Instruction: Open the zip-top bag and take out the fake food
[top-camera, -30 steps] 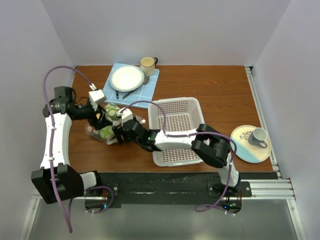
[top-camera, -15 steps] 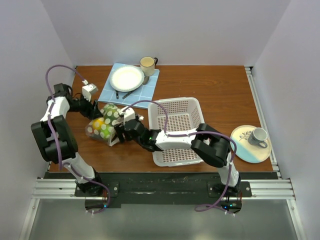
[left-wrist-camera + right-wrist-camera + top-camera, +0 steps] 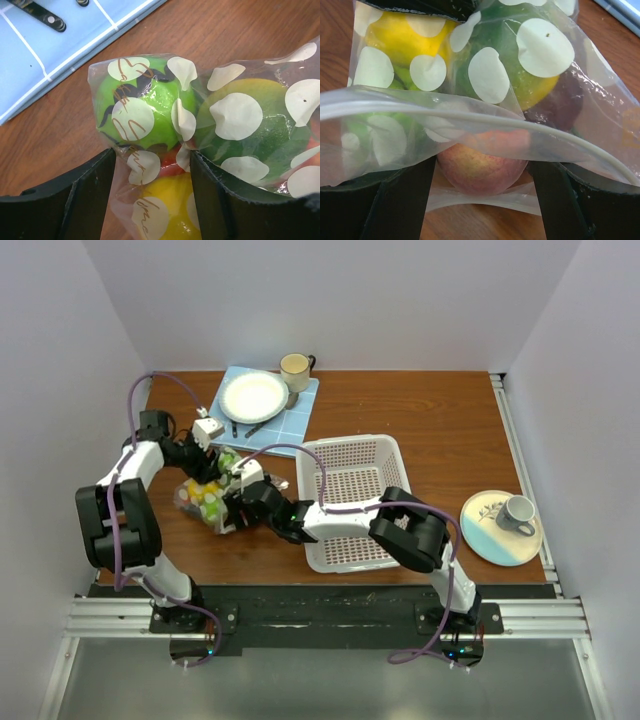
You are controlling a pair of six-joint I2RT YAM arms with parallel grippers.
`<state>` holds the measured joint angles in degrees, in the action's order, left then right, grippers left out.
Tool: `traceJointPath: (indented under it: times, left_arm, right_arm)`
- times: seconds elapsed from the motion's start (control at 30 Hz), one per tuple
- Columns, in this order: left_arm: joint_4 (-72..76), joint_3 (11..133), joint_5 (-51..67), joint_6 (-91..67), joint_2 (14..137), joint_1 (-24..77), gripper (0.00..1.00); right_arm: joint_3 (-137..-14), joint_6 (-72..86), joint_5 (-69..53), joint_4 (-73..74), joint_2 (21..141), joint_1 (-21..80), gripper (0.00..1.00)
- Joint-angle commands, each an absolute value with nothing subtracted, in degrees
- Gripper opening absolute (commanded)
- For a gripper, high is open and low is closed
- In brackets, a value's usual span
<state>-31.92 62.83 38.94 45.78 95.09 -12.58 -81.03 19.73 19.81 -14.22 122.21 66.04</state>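
**A:** Layout, big to small?

**B:** Brown worktop (image 3: 430, 410). The white basket (image 3: 350, 440) is the marker. The zip-top bag (image 3: 203, 498) lies flat just left of the basket, stuffed with fake food (image 3: 245, 125).

**A:** Axis?

**B:** Roughly crosswise to the basket's left wall, a little skewed. Closed end is on the side away from the basket. Mouth end is towards the basket, facing the right hand (image 3: 482, 167).

**A:** Hands?

**B:** One per end. The left hand (image 3: 152, 155) is at the closed end, fingers bracketing the film below a green fruit (image 3: 135, 107). Clenched or only bracketing, I cannot tell. The right hand is released, fingers wide either side of a reddish fruit (image 3: 482, 150). The upper zip strip (image 3: 470, 122) arcs over both fingers, so the mouth looks parted.

**A:** Nearer the food?

**B:** The right hand, I judge. That fruit sits dead ahead along the bag's axis. The pull would likely run back along that axis, with the far end pinned.
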Motion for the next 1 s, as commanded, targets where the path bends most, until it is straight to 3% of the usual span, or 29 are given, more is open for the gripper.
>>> traceJointPath:
  times: [0.0,0.23,0.43,0.53,0.73,0.97]
  left_arm:
    - [-32.52,61.08,38.06,47.28,93.07,-11.07,0.65]
    - [-32.08,59.59,35.16,47.55,93.61,-10.99,0.62]
    - [-31.11,59.15,33.23,46.67,93.34,-10.99,0.61]
    - [-30.67,59.24,31.99,46.23,93.6,-11.16,0.6]
    - [-29.71,58.97,30.15,45.88,94.13,-11.08,0.59]
    - [-28.56,58.54,29.18,44.65,95.36,-11.25,0.56]
  right_arm:
    - [-79.55,21.53,19.43,-13.8,121.38,66.01,0.78]
    - [-75.43,23.73,15.48,-12.65,119.97,66.27,0.69]
    - [-71.9,24.43,13.97,-13.28,117.26,66.27,0.43]
    - [-71.63,23.82,13.36,-11.87,113.4,66.36,0.36]
    - [-67.77,20.92,13.97,-7.39,100.57,66.36,0.32]
    - [-58.65,19.86,24.14,2.17,79.93,66.36,0.33]
